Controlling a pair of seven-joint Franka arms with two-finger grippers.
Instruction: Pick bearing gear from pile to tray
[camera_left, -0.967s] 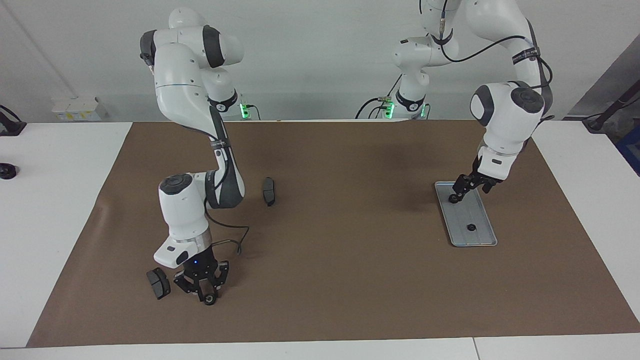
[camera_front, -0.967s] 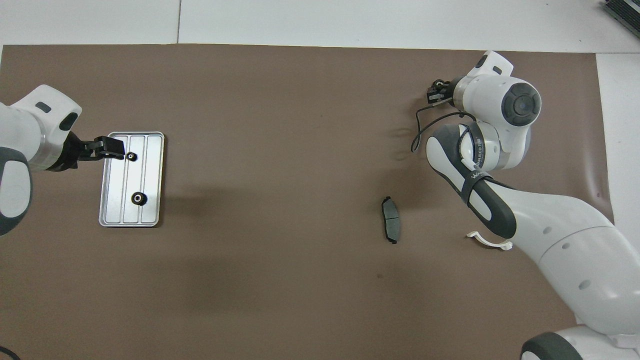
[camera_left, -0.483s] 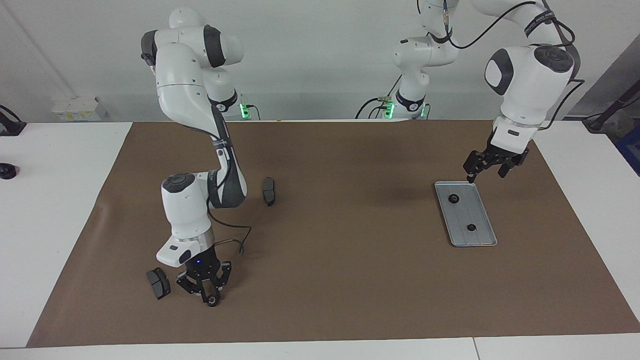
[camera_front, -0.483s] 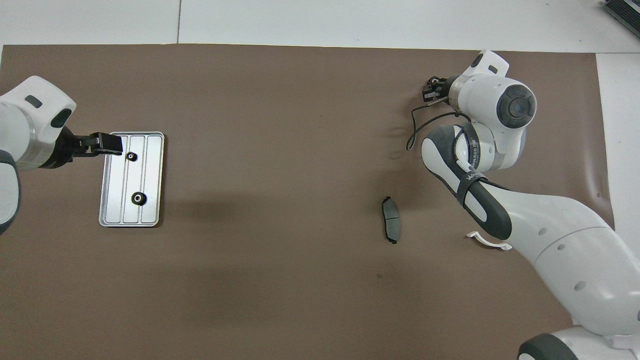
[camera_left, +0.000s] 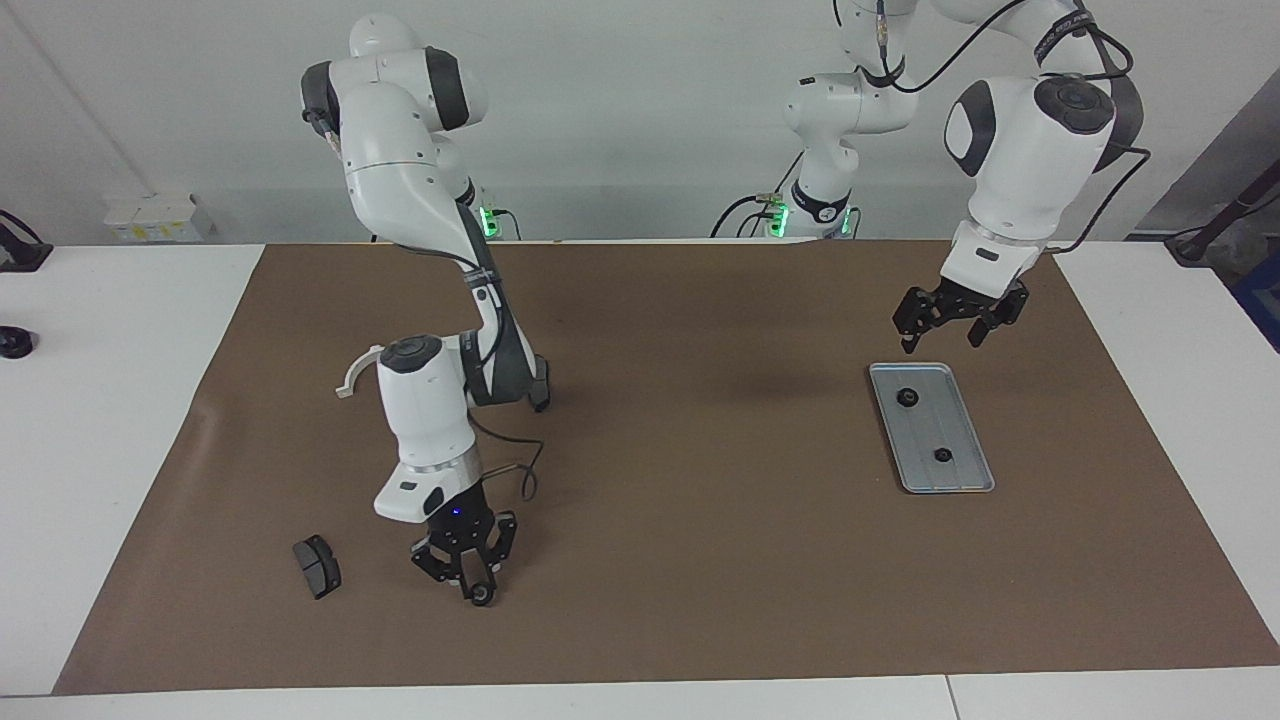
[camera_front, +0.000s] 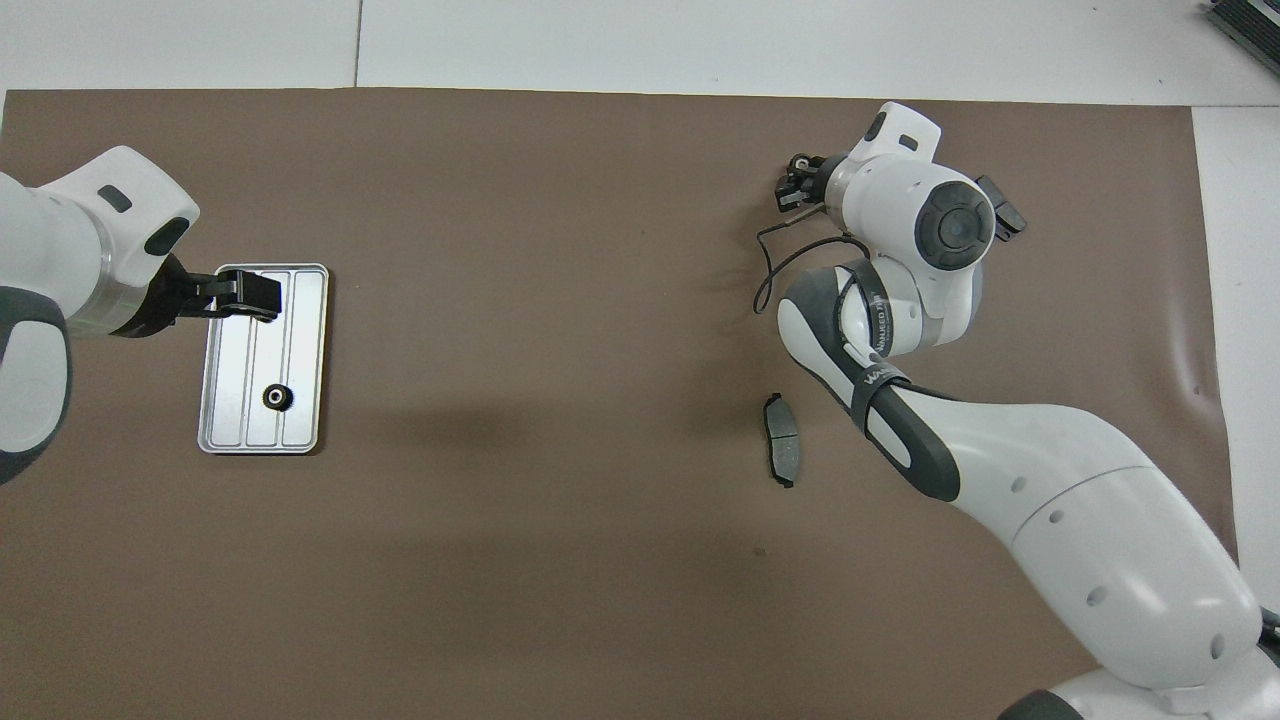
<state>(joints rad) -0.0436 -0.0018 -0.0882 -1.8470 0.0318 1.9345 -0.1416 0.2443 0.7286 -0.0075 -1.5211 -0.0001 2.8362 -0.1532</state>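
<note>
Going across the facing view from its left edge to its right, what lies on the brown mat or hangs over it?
Small black pad-shaped part → right gripper, shut on a small black bearing gear → left gripper, open → flat silver-grey metal tray holding two small black gears.

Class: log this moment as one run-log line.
left gripper: open, above tray | right gripper: shut on gear | tray: two gears
</note>
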